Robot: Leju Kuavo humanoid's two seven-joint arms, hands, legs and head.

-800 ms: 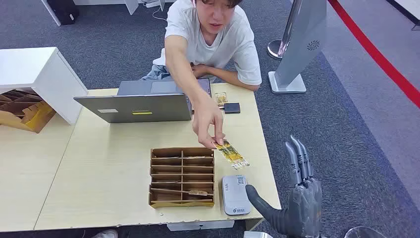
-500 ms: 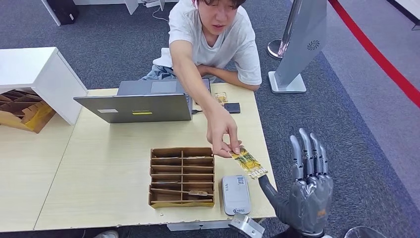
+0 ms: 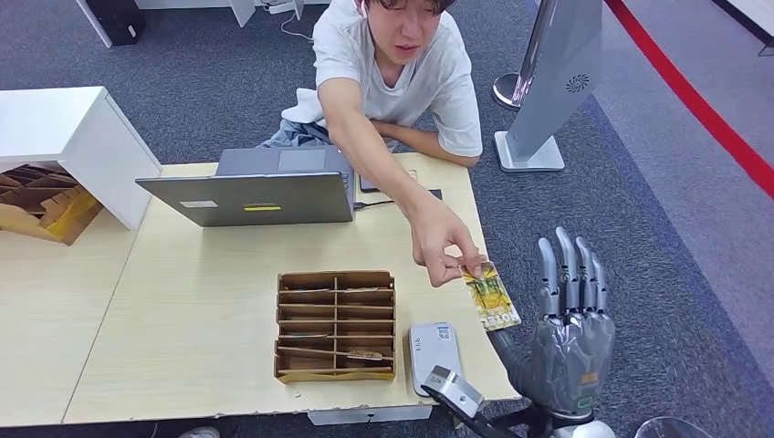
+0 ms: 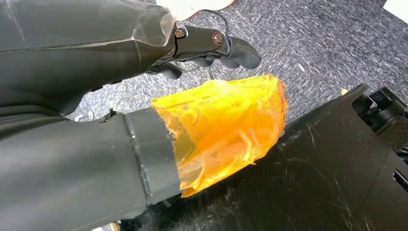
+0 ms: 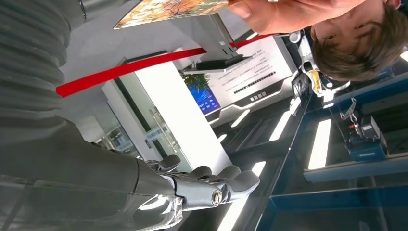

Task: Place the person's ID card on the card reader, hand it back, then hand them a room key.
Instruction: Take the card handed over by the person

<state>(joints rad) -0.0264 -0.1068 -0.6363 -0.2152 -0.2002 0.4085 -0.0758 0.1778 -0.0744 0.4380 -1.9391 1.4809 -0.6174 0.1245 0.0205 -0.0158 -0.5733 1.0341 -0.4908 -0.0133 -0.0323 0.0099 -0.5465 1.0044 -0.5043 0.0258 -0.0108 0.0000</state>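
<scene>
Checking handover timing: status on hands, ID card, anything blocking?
Right hand open, raised off the table's edge. ID card pinched by person's hand, close above robot thumb, not yet taken. Card reader partly hidden by right wrist's camera mount.

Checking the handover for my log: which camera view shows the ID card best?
The head view: the ID card shows whole, pinched in the person's hand, above the right hand with its fingers spread. The right wrist view catches it at the frame edge, seen partly. The left wrist view faces the carpet.

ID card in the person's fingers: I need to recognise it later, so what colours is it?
Yellow-green patterned face with a white end; ID card shows best in head view.
</scene>
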